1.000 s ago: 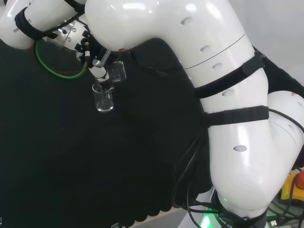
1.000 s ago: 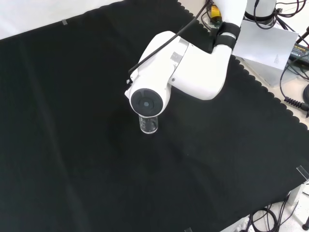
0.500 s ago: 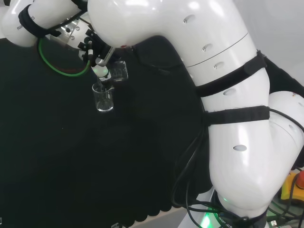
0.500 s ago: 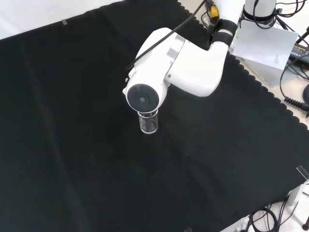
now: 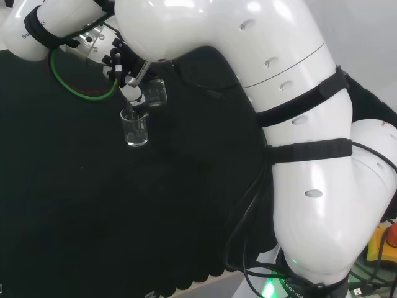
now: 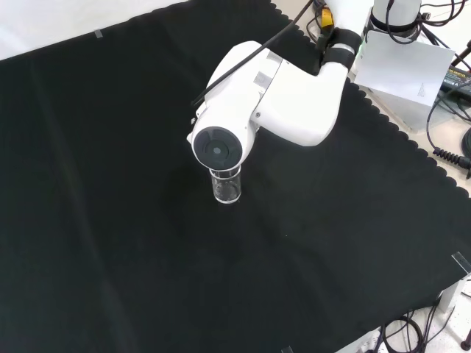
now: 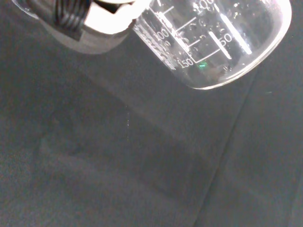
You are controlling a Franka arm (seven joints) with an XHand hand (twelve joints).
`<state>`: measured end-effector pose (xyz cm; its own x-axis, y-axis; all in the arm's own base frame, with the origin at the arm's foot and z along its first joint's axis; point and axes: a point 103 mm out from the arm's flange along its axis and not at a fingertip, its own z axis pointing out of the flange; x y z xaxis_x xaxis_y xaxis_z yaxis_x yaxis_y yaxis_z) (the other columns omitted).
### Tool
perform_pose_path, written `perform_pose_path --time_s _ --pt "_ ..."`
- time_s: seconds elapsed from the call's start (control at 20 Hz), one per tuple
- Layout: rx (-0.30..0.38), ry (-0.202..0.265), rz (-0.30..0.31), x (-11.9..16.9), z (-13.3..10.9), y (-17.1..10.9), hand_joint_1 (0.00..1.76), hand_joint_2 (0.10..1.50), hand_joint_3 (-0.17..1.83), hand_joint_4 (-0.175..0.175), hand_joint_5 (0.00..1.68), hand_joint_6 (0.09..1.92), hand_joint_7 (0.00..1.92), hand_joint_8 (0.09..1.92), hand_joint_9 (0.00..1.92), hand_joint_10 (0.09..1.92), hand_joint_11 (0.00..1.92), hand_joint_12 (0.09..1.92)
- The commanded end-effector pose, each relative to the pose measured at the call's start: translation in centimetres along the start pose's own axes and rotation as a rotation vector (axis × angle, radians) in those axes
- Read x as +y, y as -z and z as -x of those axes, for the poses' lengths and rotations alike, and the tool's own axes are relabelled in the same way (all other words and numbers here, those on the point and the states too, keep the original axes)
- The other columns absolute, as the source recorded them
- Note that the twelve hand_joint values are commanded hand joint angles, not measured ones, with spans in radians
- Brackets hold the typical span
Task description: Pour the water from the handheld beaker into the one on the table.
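Tipping a clear handheld beaker [image 5: 155, 92] over a second beaker [image 5: 134, 128] standing upright on the black cloth [image 5: 93, 205], the hand [image 5: 129, 77] is working just left of the arm's big white links [image 5: 248, 93] in the head view; its black and white fingers are curling round the tilted vessel, which is hanging just above and to the right of the standing one's rim; a green cable [image 5: 80, 93] is looping beside the wrist; whether water is running between the two vessels cannot be told from here.

Looking down in the front view, a white link with a round grey cap [image 6: 217, 149] is standing before the hand, and the beaker on the table [image 6: 227, 185] is showing just below that cap, upright on the cloth [image 6: 110, 220] near the middle of the bench; the held vessel is lying hidden behind the link.

Peering past the palm in the wrist view, the handheld beaker [image 7: 213, 42] is lying close and large, tilted, its printed scale lines turned toward the camera and droplets clinging inside its wall; a blurred black and white part of the hand [image 7: 90, 14] is pressing against its side, with the dark cloth [image 7: 142, 165] spreading beneath.
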<state>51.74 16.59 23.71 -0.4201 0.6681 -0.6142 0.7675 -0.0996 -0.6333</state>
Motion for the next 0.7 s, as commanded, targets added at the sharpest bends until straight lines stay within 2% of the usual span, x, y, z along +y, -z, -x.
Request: perform_pose_path --time_s 0.05,0.5,0.7 --pt "0.002 -0.003 -0.001 -0.03 -0.07 -0.02 1.28 1.12 -0.17 -0.080 1.04 0.88 1.25 0.76 1.23 1.00 1.09 0.81" --pt "0.008 0.008 0.007 -0.03 -0.30 0.13 1.27 1.12 -0.17 -0.079 1.04 0.88 1.25 0.76 1.23 1.00 1.09 0.81" --pt "0.000 -0.001 0.007 -0.14 -0.40 0.12 1.27 1.12 -0.17 -0.078 1.04 0.88 1.25 0.76 1.23 1.00 1.09 0.81"
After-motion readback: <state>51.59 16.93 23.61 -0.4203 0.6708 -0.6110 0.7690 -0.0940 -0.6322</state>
